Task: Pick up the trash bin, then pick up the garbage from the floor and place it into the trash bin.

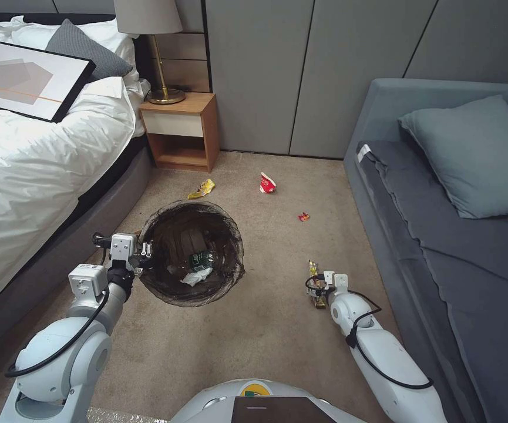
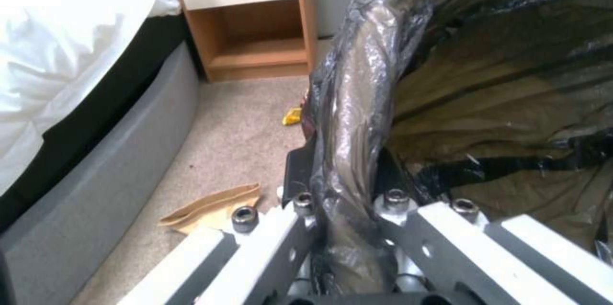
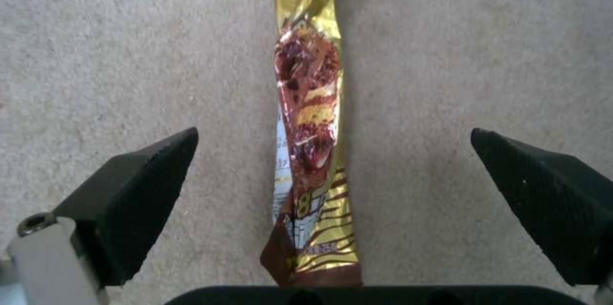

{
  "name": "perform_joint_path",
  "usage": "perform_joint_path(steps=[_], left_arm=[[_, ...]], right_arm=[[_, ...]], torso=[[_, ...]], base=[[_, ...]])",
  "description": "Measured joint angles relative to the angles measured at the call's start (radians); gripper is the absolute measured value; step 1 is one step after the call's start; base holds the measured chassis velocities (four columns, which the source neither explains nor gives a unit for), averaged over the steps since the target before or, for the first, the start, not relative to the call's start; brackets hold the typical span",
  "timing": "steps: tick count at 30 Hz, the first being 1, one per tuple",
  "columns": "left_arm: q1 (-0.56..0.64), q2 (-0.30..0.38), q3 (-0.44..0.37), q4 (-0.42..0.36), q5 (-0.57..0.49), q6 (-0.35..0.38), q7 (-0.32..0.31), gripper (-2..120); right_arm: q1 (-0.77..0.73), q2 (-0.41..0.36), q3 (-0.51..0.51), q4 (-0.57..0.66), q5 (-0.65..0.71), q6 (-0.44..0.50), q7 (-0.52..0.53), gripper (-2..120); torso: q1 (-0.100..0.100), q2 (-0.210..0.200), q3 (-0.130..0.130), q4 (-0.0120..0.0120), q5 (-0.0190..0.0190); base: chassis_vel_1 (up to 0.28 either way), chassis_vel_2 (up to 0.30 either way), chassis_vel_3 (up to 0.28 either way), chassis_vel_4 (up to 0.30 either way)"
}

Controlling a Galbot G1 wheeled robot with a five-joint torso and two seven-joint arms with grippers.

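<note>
Our left hand (image 1: 142, 254) grips the trash bin (image 1: 190, 252) by its near-left rim, held above the floor (image 1: 265, 329). Our right hand (image 3: 332, 171) hangs open around a gold wrapper (image 3: 311, 152) lying on the carpet.

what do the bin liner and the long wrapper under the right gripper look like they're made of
The bin liner looks like thin dark see-through plastic film: it is glossy, wrinkled, and bunches where the left gripper pinches the rim. The long wrapper on the carpet, between the open fingers of the right gripper, looks like shiny gold printed foil or metallised plastic, judging by its creases and glare; which one is unclear.
</note>
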Motion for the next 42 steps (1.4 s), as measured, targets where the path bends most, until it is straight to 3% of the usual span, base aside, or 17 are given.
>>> perform_joint_path(steps=[16, 28, 38, 42], left_arm=[[-0.001, -0.008, 0.003, 0.008, 0.005, -0.001, 0.001, 0], [-0.001, -0.007, -0.001, 0.012, 0.007, -0.003, 0.001, 0], [-0.007, -0.007, -0.002, 0.017, 0.005, -0.004, 0.002, 0], [-0.009, -0.006, -0.003, 0.021, 0.004, -0.004, 0.002, 0]], right_arm=[[0.065, 0.034, -0.006, -0.170, -0.021, 0.011, -0.023, 100], [0.089, 0.050, -0.010, -0.228, -0.034, 0.027, -0.030, 99], [0.083, 0.057, -0.002, -0.250, -0.052, 0.038, -0.074, 78], [0.075, 0.057, 0.002, -0.245, -0.057, 0.041, -0.077, 76]], torso=[[0.000, 0.000, 0.000, 0.0001, 0.0001], [0.000, 0.000, 0.000, -0.0003, -0.0008], [0.000, 0.000, 0.000, 0.0001, -0.0009], [0.000, 0.000, 0.000, 0.0006, 0.0001]], base=[[0.000, 0.000, 0.000, 0.000], [0.000, 0.000, 0.000, 0.000], [0.000, 0.000, 0.000, 0.000], [0.000, 0.000, 0.000, 0.000]])
